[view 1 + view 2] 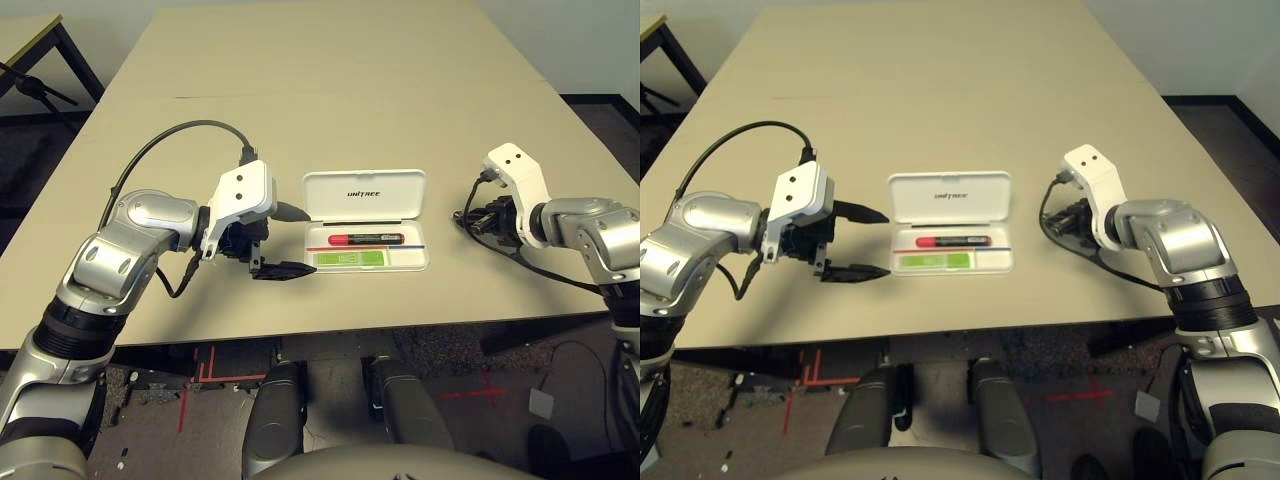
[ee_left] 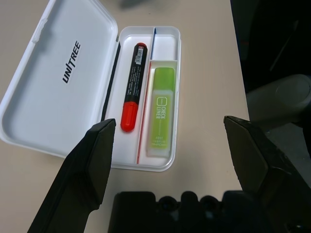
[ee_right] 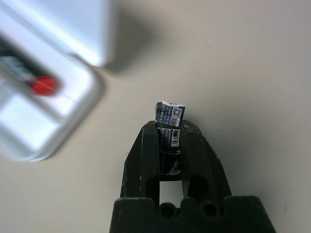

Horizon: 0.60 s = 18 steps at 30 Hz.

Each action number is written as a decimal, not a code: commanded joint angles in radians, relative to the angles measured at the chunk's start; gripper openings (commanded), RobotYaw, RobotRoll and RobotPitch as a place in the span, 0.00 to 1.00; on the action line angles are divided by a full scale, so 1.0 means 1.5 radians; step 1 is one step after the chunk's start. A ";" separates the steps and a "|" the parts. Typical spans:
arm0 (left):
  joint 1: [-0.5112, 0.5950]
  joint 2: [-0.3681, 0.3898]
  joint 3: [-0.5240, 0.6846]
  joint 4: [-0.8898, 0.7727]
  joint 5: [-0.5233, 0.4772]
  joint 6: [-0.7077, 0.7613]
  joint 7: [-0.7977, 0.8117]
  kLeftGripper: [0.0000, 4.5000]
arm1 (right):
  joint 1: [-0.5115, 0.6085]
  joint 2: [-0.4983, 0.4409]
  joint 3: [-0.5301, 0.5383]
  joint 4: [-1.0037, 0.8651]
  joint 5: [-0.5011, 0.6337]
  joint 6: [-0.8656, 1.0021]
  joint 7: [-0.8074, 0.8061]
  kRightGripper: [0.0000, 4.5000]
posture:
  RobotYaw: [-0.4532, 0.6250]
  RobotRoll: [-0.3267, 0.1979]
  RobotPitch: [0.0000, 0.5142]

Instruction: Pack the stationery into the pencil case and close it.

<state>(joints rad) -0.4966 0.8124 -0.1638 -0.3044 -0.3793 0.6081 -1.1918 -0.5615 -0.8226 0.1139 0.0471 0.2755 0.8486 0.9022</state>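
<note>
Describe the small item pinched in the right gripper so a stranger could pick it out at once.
On the tan table, look right of the open white plastic pencil case to the right gripper. Between its shut black fingers sits a tiny blue-and-white piece with a printed barcode label, much shorter than the red marker and lime-green highlighter in the case.

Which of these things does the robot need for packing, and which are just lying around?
Needed for packing:
- open white hard-plastic pencil case
- red marker with black end, in the case
- lime-green highlighter, in the case
- small blue-labelled piece, pinched in the right end effector
- left end effector, open beside the case

Just lying around:
- beige table
</note>
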 commanded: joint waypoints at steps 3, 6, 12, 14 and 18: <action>0.002 0.007 -0.011 -0.006 0.009 -0.008 0.003 1.00 | -0.020 -0.059 0.042 0.010 0.006 -0.095 0.175 0.07 | 0.44 0.62 0.30; 0.001 0.005 -0.012 -0.003 0.012 -0.011 0.004 1.00 | -0.051 -0.068 0.058 0.021 0.003 -0.125 0.241 0.07 | 0.44 0.62 0.30; 0.006 0.007 -0.009 -0.001 0.013 -0.016 0.005 1.00 | -0.131 -0.054 0.108 0.055 -0.012 -0.178 0.358 0.07 | 0.45 0.62 0.30; 0.009 0.008 -0.009 -0.001 0.013 -0.017 0.006 1.00 | -0.150 -0.043 0.130 0.060 -0.020 -0.198 0.390 0.07 | 0.46 0.62 0.31; 0.013 0.008 -0.008 -0.002 0.014 -0.018 0.007 1.00 | -0.174 -0.019 0.172 0.073 -0.054 -0.255 0.432 0.07 | 0.46 0.62 0.31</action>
<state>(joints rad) -0.4923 0.8127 -0.1696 -0.3018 -0.3661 0.5867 -1.1850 -0.8086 -0.8575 0.3430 0.1499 0.2189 0.5030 1.5177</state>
